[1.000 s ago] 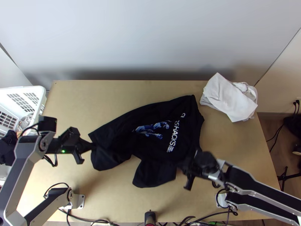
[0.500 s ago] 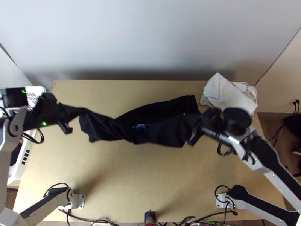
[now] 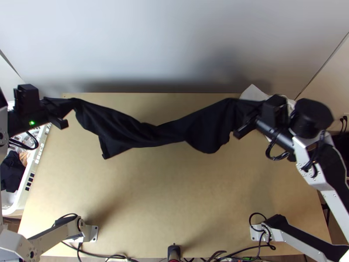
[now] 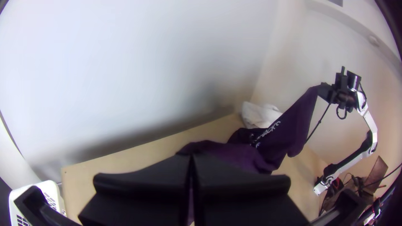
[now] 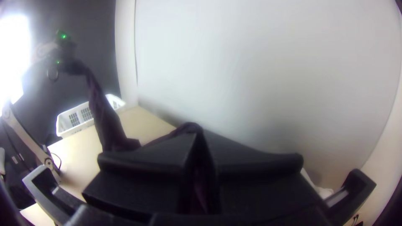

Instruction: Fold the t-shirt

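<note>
A crumpled white cloth (image 3: 253,93) lies at the bench's (image 3: 174,196) far right corner; a white basket (image 3: 22,198) (slotted, dark fabric (image 3: 11,172) inside) stands by the left edge.

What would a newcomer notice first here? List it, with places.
A black t-shirt hangs across the far part of the table, sagging in the middle between the left tool and the right tool. Next come the white basket at the left and the white cloth at the far right corner.

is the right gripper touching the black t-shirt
Touching: the right wrist view shows the right gripper with the t-shirt clamped between its fingers.
</note>
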Available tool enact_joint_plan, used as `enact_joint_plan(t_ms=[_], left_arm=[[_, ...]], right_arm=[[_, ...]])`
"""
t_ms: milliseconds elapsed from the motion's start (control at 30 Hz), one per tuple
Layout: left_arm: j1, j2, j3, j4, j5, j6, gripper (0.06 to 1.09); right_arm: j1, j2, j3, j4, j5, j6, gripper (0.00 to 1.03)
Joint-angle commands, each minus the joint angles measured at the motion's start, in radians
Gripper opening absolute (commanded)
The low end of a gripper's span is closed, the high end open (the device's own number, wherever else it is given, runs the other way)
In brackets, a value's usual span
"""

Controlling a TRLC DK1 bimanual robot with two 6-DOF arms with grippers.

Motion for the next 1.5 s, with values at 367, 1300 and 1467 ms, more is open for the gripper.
enact_joint_plan(t_ms=[367,1300,1467], left_arm=[[0.016,0.070,0.402,0.038,0.000,-0.146,0.09],[0.101,0.174,0.635,0.166,0.006,-0.270,0.09],[0.101,0.135,0.633,0.181,0.008,-0.280,0.09]], right_arm=[[-0.157,0.111,0.295,0.060,0.001,0.025,0.03],[-0.204,0.180,0.519,0.301,0.002,0.037,0.03],[-0.206,0.169,0.554,0.264,0.002,0.052,0.03]])
